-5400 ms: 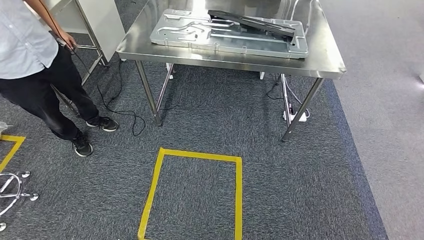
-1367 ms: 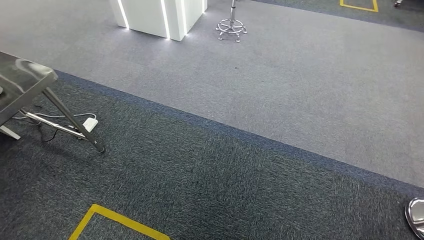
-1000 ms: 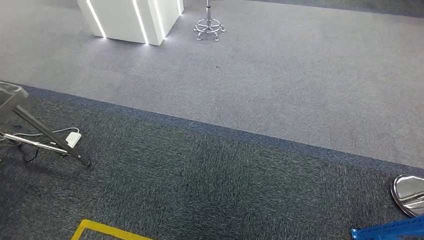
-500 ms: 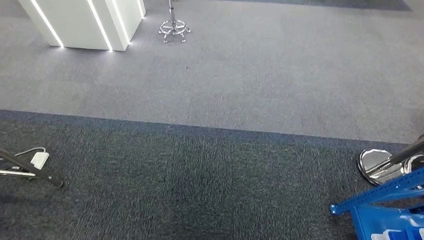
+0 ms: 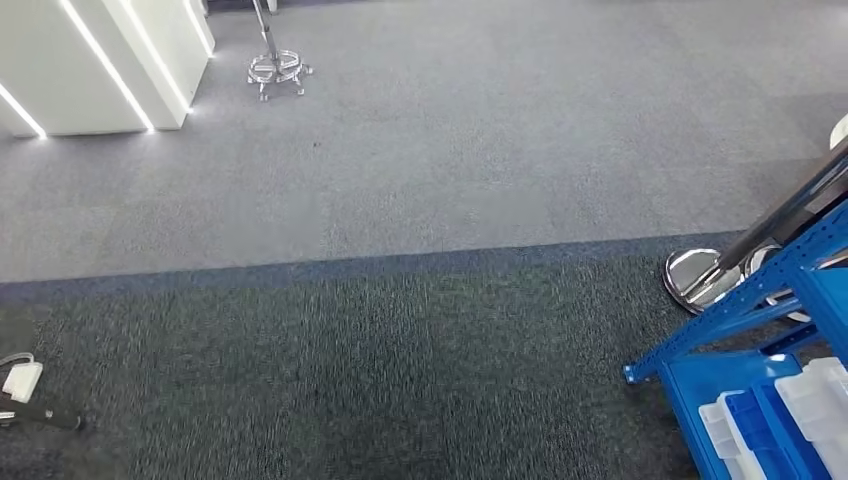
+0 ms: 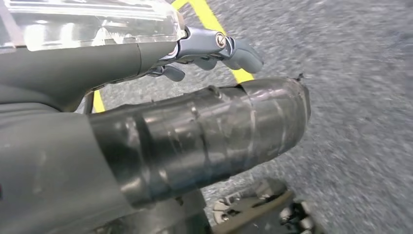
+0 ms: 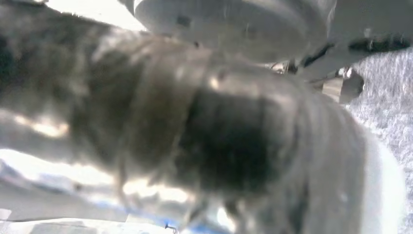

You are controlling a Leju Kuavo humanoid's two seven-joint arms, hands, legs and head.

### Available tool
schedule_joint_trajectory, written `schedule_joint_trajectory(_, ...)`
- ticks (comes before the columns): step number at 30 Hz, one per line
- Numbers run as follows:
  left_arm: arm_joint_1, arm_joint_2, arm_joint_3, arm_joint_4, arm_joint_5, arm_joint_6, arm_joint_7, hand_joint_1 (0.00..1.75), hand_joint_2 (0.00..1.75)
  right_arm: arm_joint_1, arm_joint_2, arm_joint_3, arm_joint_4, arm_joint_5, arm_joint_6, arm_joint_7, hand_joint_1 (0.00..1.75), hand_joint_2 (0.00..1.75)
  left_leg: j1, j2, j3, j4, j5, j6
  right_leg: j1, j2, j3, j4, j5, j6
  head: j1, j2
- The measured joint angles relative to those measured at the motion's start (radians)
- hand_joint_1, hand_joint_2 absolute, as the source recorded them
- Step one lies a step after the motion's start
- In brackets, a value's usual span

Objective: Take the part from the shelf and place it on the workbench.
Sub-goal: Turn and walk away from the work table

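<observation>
grey carpet fills the room; a blue shelf (image 5: 760, 370) holding pale bins (image 5: 815, 400) stands far from the fingers. left hand (image 6: 195, 112) holds nothing, fingers loosely extended; right hand (image 7: 219, 146) blurred — grip unreadable. the part itself unseen — likely rigid; grasp by its edges.

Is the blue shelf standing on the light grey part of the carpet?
No, in the head view the blue shelf stands on the dark carpet, with the light grey carpet beyond it.

Grey carpet (image 5: 480, 150) gives way to a darker carpet band (image 5: 350, 380) nearer the camera. At ten o'clock stands a white plinth (image 5: 90, 60) (with lit strips), a chrome stool base (image 5: 277, 70) beside it.
</observation>
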Motion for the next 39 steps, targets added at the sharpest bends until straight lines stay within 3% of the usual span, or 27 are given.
schedule_joint_trajectory(2, 0.002, 0.000, 0.000, 0.000, 0.001, 0.000, -0.003, 0.00, 0.00, -0.003, 0.000, -0.001, 0.000, 0.001, 0.000, 0.000, 0.00, 0.00, 0.004, -0.051, -0.057, 0.128, -0.068, -0.006, 0.000, 0.022, -0.002, -0.001, 0.003, -0.007, -0.001, 0.000)
schedule_joint_trajectory(3, 0.003, 0.000, 0.000, 0.000, 0.002, 0.000, -0.003, 0.00, 0.00, -0.003, 0.000, -0.002, 0.000, 0.002, 0.001, 0.000, 0.00, 0.00, 0.005, -0.059, -0.086, 0.189, -0.089, -0.008, 0.000, 0.034, -0.004, 0.001, 0.004, -0.008, -0.001, 0.000)
schedule_joint_trajectory(4, 0.005, 0.000, 0.000, 0.000, 0.002, 0.000, -0.003, 0.00, 0.00, -0.003, 0.000, -0.002, 0.000, 0.003, 0.001, 0.000, 0.00, 0.00, 0.005, -0.061, -0.104, 0.223, -0.093, -0.009, 0.001, 0.048, -0.004, 0.002, 0.004, -0.008, -0.001, 0.000)
schedule_joint_trajectory(5, 0.006, 0.000, 0.000, 0.000, 0.003, 0.000, -0.004, 0.00, 0.00, -0.003, 0.000, -0.002, 0.000, 0.004, 0.002, 0.000, 0.00, 0.00, 0.005, -0.062, -0.105, 0.220, -0.075, -0.008, 0.001, 0.061, -0.004, 0.004, 0.004, -0.008, -0.001, 0.000)
schedule_joint_trajectory(6, 0.007, 0.000, 0.000, 0.000, 0.003, 0.000, -0.005, 0.00, 0.00, -0.003, 0.000, -0.002, 0.000, 0.006, 0.002, -0.001, 0.00, 0.00, 0.005, -0.067, -0.089, 0.176, -0.040, -0.006, 0.001, 0.076, -0.004, 0.007, 0.003, -0.008, -0.001, 0.000)
schedule_joint_trajectory(8, 0.007, 0.000, 0.000, 0.000, 0.005, 0.000, -0.007, 0.00, 0.00, -0.004, 0.000, -0.002, 0.000, 0.009, 0.002, -0.001, 0.00, 0.00, 0.007, -0.103, -0.034, 0.041, 0.029, 0.000, 0.002, 0.102, -0.007, 0.015, 0.001, -0.003, -0.001, 0.000)
schedule_joint_trajectory(10, 0.006, 0.000, 0.000, 0.000, 0.006, 0.000, -0.006, 0.00, 0.00, -0.005, 0.001, -0.002, 0.000, 0.011, 0.003, -0.002, 0.00, 0.00, 0.007, -0.135, -0.005, -0.035, 0.051, 0.004, 0.002, 0.124, -0.013, 0.020, 0.001, 0.007, -0.001, 0.000)
schedule_joint_trajectory(11, 0.005, 0.000, 0.000, 0.000, 0.007, 0.000, -0.006, 0.00, 0.00, -0.004, 0.001, -0.002, 0.000, 0.012, 0.003, -0.002, 0.00, 0.00, 0.006, -0.137, -0.002, -0.041, 0.048, 0.007, 0.001, 0.135, -0.017, 0.020, 0.003, 0.013, -0.001, 0.000)
schedule_joint_trajectory(13, 0.003, 0.000, 0.000, 0.000, 0.009, 0.000, -0.006, 0.00, 0.00, 0.001, 0.000, -0.002, 0.000, 0.012, 0.002, -0.001, 0.00, 0.00, 0.006, -0.115, 0.002, -0.049, 0.056, 0.018, -0.002, 0.146, -0.023, 0.020, 0.005, 0.026, -0.001, 0.000)
schedule_joint_trajectory(15, 0.003, -0.001, 0.000, 0.000, 0.009, -0.001, -0.005, 0.00, 0.00, 0.002, 0.000, -0.003, 0.000, 0.012, 0.002, -0.001, 0.00, 0.00, 0.009, -0.089, 0.005, -0.062, 0.065, 0.032, 0.001, 0.109, -0.043, 0.060, -0.024, 0.035, 0.002, 0.000)
schedule_joint_trajectory(17, 0.006, -0.001, 0.000, 0.000, 0.010, -0.002, -0.002, 0.00, 0.00, 0.000, 0.000, -0.003, 0.000, 0.012, 0.001, -0.001, 0.00, 0.00, 0.007, -0.061, 0.004, -0.067, 0.068, 0.039, 0.002, 0.050, -0.098, 0.174, -0.089, 0.041, 0.004, 0.000)
schedule_joint_trajectory(18, 0.008, -0.001, 0.000, 0.000, 0.010, -0.002, -0.001, 0.00, 0.00, -0.001, 0.000, -0.003, 0.000, 0.012, 0.002, -0.001, 0.00, 0.00, 0.006, -0.046, 0.003, -0.067, 0.068, 0.040, 0.001, 0.034, -0.128, 0.237, -0.116, 0.044, 0.004, 0.000)
schedule_joint_trajectory(19, 0.010, -0.001, 0.000, 0.000, 0.010, -0.002, -0.001, 0.00, 0.00, -0.001, 0.000, -0.004, 0.000, 0.012, 0.002, -0.001, 0.00, 0.00, 0.005, -0.031, 0.003, -0.066, 0.067, 0.040, -0.001, 0.026, -0.148, 0.279, -0.126, 0.046, 0.004, 0.000)
schedule_joint_trajectory(20, 0.010, -0.001, 0.000, 0.000, 0.011, -0.002, 0.000, 0.00, 0.00, 0.000, 0.000, -0.004, 0.000, 0.013, 0.002, 0.000, 0.00, 0.00, 0.005, -0.017, 0.003, -0.066, 0.065, 0.039, -0.004, 0.021, -0.149, 0.286, -0.118, 0.048, 0.004, 0.000)
schedule_joint_trajectory(22, 0.009, -0.002, 0.000, 0.000, 0.011, -0.002, 0.000, 0.00, 0.00, 0.001, 0.000, -0.006, 0.000, 0.014, 0.002, 0.001, 0.00, 0.00, 0.005, 0.006, 0.007, -0.064, 0.061, 0.035, -0.006, 0.002, -0.094, 0.188, -0.057, 0.048, 0.004, 0.000)
schedule_joint_trajectory(24, 0.008, -0.003, 0.000, 0.000, 0.011, -0.001, 0.000, 0.00, 0.00, 0.000, 0.000, -0.007, 0.000, 0.016, 0.002, 0.002, 0.00, 0.00, 0.002, 0.025, 0.011, -0.059, 0.053, 0.025, -0.001, -0.039, -0.028, 0.061, -0.013, 0.039, 0.004, 0.000)
schedule_joint_trajectory(26, 0.007, -0.003, 0.000, 0.000, 0.013, 0.000, -0.001, 0.00, 0.00, -0.001, 0.000, -0.009, 0.000, 0.019, 0.003, 0.002, 0.00, 0.00, -0.002, 0.042, 0.015, -0.057, 0.048, 0.013, 0.007, -0.052, -0.009, 0.017, -0.007, 0.027, 0.003, 0.000)
schedule_joint_trajectory(28, 0.003, -0.003, 0.000, 0.000, 0.014, 0.000, -0.002, 0.00, 0.00, 0.001, 0.000, -0.013, 0.000, 0.022, 0.004, 0.002, 0.00, 0.00, -0.002, 0.055, 0.022, -0.059, 0.044, 0.002, 0.006, -0.030, -0.011, 0.014, -0.004, 0.015, 0.002, 0.000)
schedule_joint_trajectory(30, 0.000, -0.003, 0.000, 0.000, 0.014, 0.000, -0.003, 0.00, 0.00, 0.001, 0.001, -0.016, 0.000, 0.026, 0.004, 0.004, 0.00, 0.00, 0.002, 0.027, 0.017, -0.030, 0.017, -0.009, 0.002, -0.010, -0.008, 0.008, 0.002, 0.003, 0.002, 0.000)
schedule_joint_trajectory(32, -0.001, -0.003, 0.000, 0.000, 0.014, 0.001, -0.002, 0.00, 0.00, -0.002, 0.001, -0.017, 0.000, 0.029, 0.005, 0.007, 0.00, 0.00, 0.006, -0.028, -0.029, 0.080, -0.049, -0.015, -0.001, 0.012, -0.009, 0.005, 0.006, -0.006, 0.001, 0.000)
schedule_joint_trajectory(34, 0.003, -0.003, 0.000, 0.000, 0.015, 0.001, -0.002, 0.00, 0.00, -0.004, 0.001, -0.017, 0.000, 0.032, 0.005, 0.008, 0.00, 0.00, 0.006, -0.056, -0.090, 0.207, -0.097, -0.014, 0.002, 0.037, -0.012, 0.007, 0.007, -0.009, 0.001, 0.000)
schedule_joint_trajectory(35, 0.005, -0.003, 0.000, 0.000, 0.016, 0.001, -0.001, 0.00, 0.00, -0.003, 0.002, -0.017, 0.000, 0.033, 0.005, 0.008, 0.00, 0.00, 0.006, -0.060, -0.103, 0.228, -0.092, -0.012, 0.004, 0.051, -0.012, 0.009, 0.007, -0.010, 0.001, 0.000)
schedule_joint_trajectory(36, 0.007, -0.003, 0.000, 0.000, 0.016, 0.001, -0.001, 0.00, 0.00, -0.003, 0.002, -0.017, 0.000, 0.033, 0.005, 0.008, 0.00, 0.00, 0.005, -0.064, -0.098, 0.209, -0.066, -0.008, 0.005, 0.066, -0.012, 0.011, 0.007, -0.010, 0.001, 0.000)
schedule_joint_trajectory(37, 0.008, -0.003, 0.000, 0.000, 0.017, 0.002, -0.001, 0.00, 0.00, -0.003, 0.002, -0.018, 0.000, 0.034, 0.005, 0.008, 0.00, 0.00, 0.005, -0.073, -0.076, 0.153, -0.026, -0.003, 0.006, 0.081, -0.011, 0.013, 0.007, -0.010, 0.001, 0.000)
schedule_joint_trajectory(39, 0.008, -0.002, 0.000, 0.000, 0.017, 0.002, -0.001, 0.00, 0.00, -0.004, 0.002, -0.018, 0.000, 0.036, 0.006, 0.009, 0.00, 0.00, 0.006, -0.120, -0.023, 0.017, 0.038, 0.008, 0.007, 0.106, -0.014, 0.017, 0.006, -0.007, 0.001, 0.000)
